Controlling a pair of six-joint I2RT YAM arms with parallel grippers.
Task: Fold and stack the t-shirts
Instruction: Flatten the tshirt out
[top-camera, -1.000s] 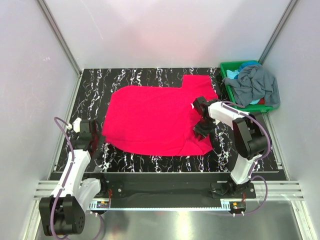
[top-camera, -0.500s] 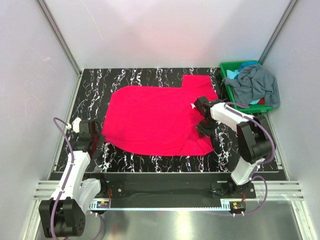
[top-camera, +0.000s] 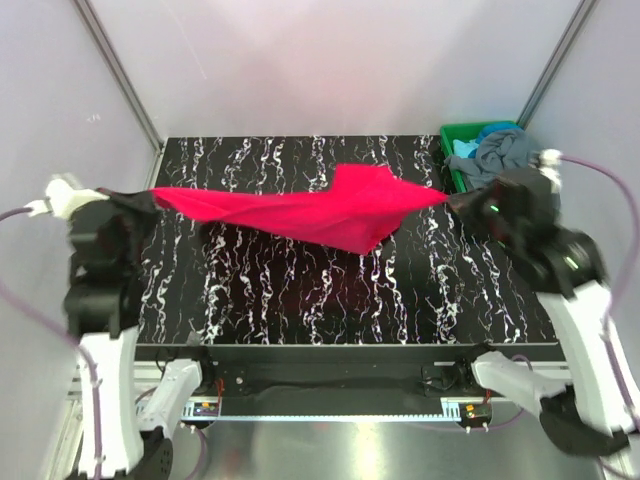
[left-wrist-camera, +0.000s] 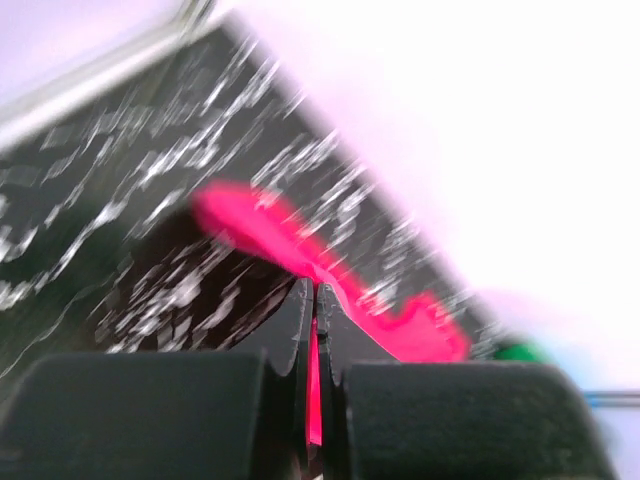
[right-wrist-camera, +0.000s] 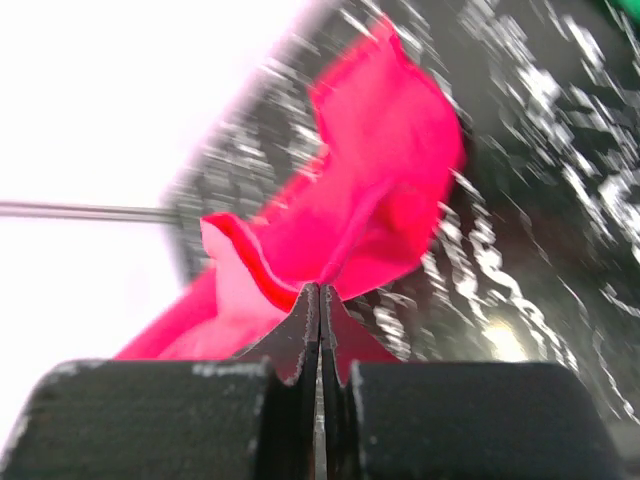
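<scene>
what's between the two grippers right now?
The pink t-shirt, stretched above the table from the left gripper to the right gripper; the top view shows it.

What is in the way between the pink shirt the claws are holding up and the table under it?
Nothing visible. The pink shirt hangs over bare table; the green bin sits off to the side.

A black table (top-camera: 300, 290) veined with white marbling is seen from above, enclosed by pale walls (top-camera: 330, 60) on three sides. Slanted aluminium posts (top-camera: 118, 70) are set at the two far corners. A green plastic bin (top-camera: 458, 128) is placed at the table's far right corner, beside the right wall. A metal rail (top-camera: 330, 400) is fixed along the near edge, with a brushed steel surface (top-camera: 350, 450) shown below it.
</scene>
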